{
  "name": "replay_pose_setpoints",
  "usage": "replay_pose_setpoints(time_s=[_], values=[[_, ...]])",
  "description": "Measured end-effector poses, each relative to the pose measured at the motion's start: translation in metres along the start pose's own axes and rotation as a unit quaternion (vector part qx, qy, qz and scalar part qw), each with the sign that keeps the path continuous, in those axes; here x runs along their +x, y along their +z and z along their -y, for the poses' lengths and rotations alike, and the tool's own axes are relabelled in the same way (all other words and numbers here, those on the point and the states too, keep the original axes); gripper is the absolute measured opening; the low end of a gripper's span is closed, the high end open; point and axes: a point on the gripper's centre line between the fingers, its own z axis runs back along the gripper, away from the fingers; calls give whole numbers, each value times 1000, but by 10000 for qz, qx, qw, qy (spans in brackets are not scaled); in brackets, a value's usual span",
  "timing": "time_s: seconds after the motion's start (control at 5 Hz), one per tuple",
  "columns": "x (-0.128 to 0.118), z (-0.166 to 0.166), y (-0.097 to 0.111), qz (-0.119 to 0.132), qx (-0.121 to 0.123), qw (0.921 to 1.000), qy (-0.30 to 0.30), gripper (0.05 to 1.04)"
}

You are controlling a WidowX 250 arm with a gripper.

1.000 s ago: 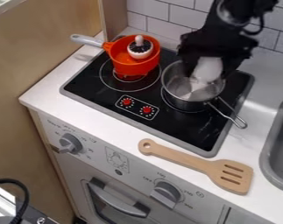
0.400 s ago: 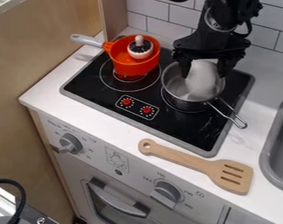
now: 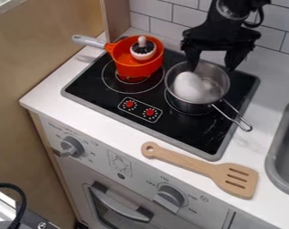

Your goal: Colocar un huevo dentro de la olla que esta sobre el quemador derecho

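While your hand hangs over the far side of the metal pot, its two fingers are spread well apart and hold nothing, so you have it released. The white egg lies inside that pot, toward the left of its interior and in front of the hand. You can see the pot on the right burner of the black stovetop, its wire handle angled toward the near right. On the left burner, you have an orange pan with a pale grey handle pointing left; in it sits a small white-and-black piece with a knob on top. Two red knobs are near the stovetop's front edge. A slotted wooden spatula lies on the white table in front of the stovetop, and to its right you see a grey sink.
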Motion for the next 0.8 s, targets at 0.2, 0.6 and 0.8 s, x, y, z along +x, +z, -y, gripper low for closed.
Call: replay_pose_setpoints(time_s=[0.2, 0.6, 0.8], values=[[3, 8, 10, -172, 218, 9996, 13, 1000], [-10, -4, 17, -865, 856, 9921, -316, 1000], [-15, -14, 25, -850, 723, 9928, -437, 1000]])
